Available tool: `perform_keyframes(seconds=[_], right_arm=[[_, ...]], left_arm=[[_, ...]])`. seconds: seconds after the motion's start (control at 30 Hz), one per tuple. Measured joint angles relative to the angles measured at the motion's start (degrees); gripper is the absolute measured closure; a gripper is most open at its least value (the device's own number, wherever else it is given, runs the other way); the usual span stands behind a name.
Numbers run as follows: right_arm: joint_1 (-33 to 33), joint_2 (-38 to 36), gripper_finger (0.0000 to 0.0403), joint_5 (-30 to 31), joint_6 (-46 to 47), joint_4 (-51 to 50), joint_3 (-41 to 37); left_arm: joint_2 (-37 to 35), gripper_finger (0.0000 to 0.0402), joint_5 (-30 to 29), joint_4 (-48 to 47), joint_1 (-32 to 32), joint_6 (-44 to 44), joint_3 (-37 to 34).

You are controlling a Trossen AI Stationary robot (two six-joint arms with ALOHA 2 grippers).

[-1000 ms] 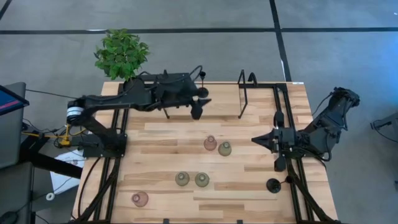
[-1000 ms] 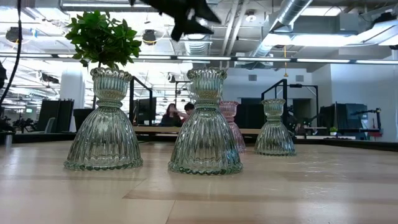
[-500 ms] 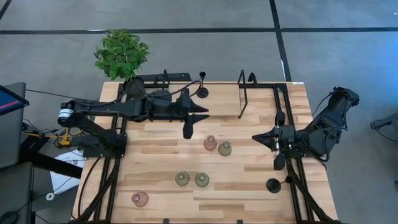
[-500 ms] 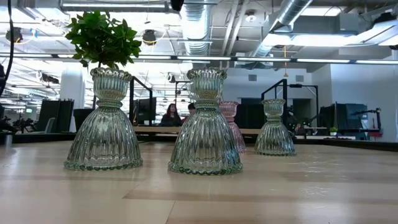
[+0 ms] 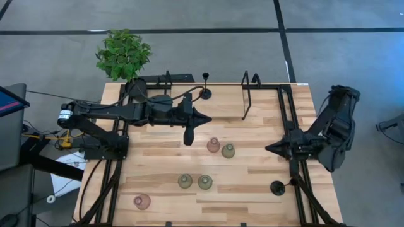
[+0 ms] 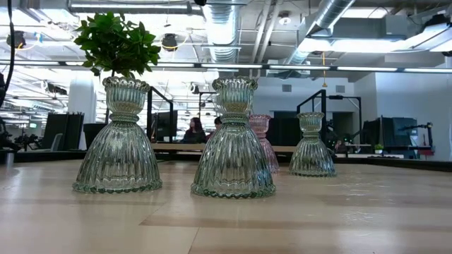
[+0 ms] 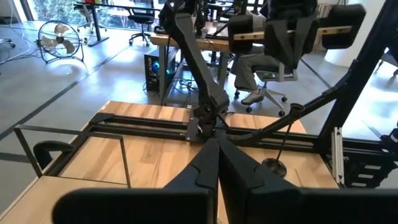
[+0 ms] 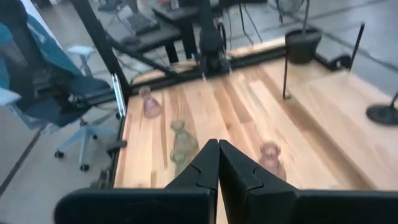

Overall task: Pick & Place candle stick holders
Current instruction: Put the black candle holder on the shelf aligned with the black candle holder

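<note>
Two black thin-stemmed candle stick holders stand on their round bases: one at the far edge point(image 5: 206, 93), one at the near right point(image 5: 278, 187) point(image 7: 274, 165). Glass ones stand on the wood: pink point(image 5: 213, 145) beside olive point(image 5: 228, 151) at the middle, two olive point(image 5: 185, 181) point(image 5: 205, 182) nearer, pink point(image 5: 142, 202) at the near left. My left gripper point(image 5: 207, 118) point(image 7: 217, 148) is shut and holds nothing, level above the table, on the far side of the middle pair. My right gripper point(image 5: 268, 149) point(image 8: 218, 145) is shut and holds nothing, right of that pair.
A potted plant point(image 5: 123, 53) stands at the far left corner. A tall black wire frame point(image 5: 249, 94) stands at the far right, another point(image 5: 167, 77) behind my left arm. Black rails point(image 5: 287, 126) run along both sides. The low view shows the glass holders point(image 6: 234, 141) close up.
My left gripper has swung from beside the far black holder toward the table's middle and shut its fingers on nothing; that holder stays standing. My right gripper has drawn back a little toward the right and near edges, rolling its wrist, still shut.
</note>
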Motion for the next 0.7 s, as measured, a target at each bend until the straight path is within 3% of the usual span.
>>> perform_keyframes(seconds=[0.2,0.53,0.6,0.7], right_arm=[[4.32,0.08,0.0403,-4.69,16.18,-15.21,4.42],[5.52,2.87,0.0403,-23.31,32.04,-39.86,12.07],[5.52,3.42,0.0403,-27.61,33.72,-40.55,12.31],[6.78,3.85,0.0403,-29.00,35.93,-40.60,12.12]], left_arm=[[0.00,0.0394,0.01,-0.24,-1.10,-0.12,0.00],[-0.02,0.0395,0.01,-1.38,-1.87,-0.14,0.02],[-0.02,0.0397,0.01,-2.12,-1.85,-0.14,0.02],[-0.02,0.0397,0.01,-3.40,-1.85,-0.14,0.02]])
